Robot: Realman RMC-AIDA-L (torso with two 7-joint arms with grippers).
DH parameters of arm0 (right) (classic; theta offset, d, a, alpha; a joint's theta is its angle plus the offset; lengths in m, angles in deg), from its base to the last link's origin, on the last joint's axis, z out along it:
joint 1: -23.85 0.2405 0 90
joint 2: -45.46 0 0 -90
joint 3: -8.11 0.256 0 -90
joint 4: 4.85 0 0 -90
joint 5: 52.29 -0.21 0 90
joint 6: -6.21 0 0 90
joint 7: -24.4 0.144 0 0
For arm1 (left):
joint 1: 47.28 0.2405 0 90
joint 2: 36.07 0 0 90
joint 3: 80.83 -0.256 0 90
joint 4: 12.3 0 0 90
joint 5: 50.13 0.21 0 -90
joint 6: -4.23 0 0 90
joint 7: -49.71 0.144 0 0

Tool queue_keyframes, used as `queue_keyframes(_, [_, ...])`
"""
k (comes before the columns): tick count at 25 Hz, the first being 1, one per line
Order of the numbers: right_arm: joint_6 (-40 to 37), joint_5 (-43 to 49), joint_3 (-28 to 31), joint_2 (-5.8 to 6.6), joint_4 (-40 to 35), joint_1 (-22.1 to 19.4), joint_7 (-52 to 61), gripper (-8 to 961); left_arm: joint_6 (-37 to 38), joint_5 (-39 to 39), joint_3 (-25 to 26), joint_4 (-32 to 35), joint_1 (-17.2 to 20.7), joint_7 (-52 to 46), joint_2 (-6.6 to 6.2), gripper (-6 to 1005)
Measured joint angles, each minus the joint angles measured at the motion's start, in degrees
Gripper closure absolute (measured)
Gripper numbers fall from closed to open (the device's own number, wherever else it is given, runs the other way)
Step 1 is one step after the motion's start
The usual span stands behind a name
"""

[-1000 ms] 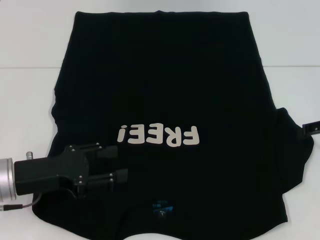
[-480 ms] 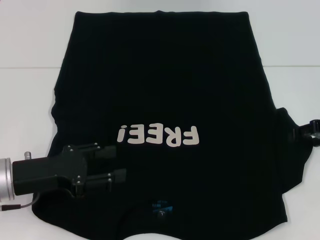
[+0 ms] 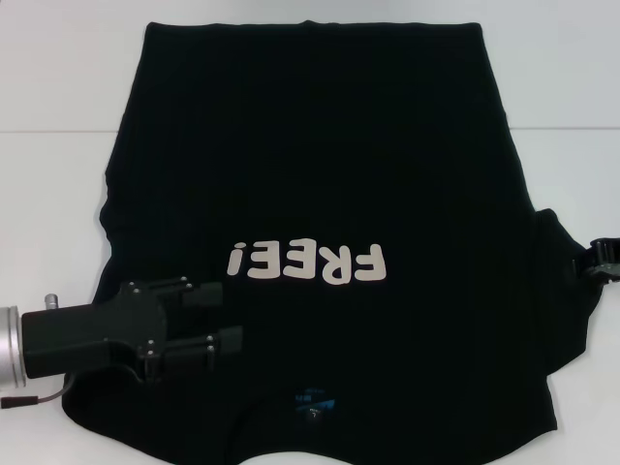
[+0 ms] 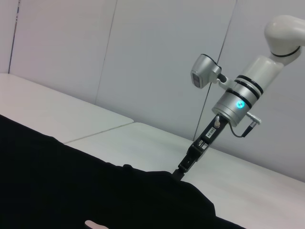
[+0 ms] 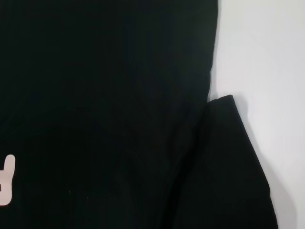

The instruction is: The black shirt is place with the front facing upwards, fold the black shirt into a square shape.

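The black shirt is soft matt cloth with a faint ribbed weave, lying with few creases. Its cream lettering, just beyond the left claw, looks like a smooth, flat print. The left claw is matt black, probably plastic, studded with small bright screws; behind it sits a brushed metal collar. The desk is smooth, matt white. The right claw hangs from a glossy white and silver arm.

Black shirt cut off at 6 o'clock in head view, collar edge partly visible. Blue neck label too small to read. Right tool mostly cut off at 3 o'clock, finger state unclear.
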Motion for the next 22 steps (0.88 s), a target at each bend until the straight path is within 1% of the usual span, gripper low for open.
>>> queue_keyframes(6, [-0.22, 0.16, -0.53, 0.02, 0.03, 0.06, 0.06, 662, 0.01, 0.0, 0.05, 0.03, -0.01, 0.03, -0.03, 299])
queue_keyframes(10, [-0.5, 0.19, -0.62, 0.14, -0.01, 0.07, 0.07, 757, 0.27, 0.0, 0.08, 0.08, -0.02, -0.03, -0.03, 299])
queue_keyframes(16, [-3.13, 0.07, 1.16, 1.65, -2.5, -0.74, 0.23, 899, 0.55, 0.0, 0.16, 0.12, 0.14, -0.16, -0.19, 298])
queue_keyframes(19, [-2.99, 0.32, 0.96, 1.92, -3.14, -1.24, -0.17, 888, 0.59, 0.0, 0.18, 0.13, 0.22, -0.18, -0.22, 298])
queue_keyframes(22, [-2.5, 0.36, 0.83, 1.86, -3.05, -1.38, -0.48, 787, 0.61, 0.0, 0.23, 0.08, 0.27, -0.18, -0.22, 298])
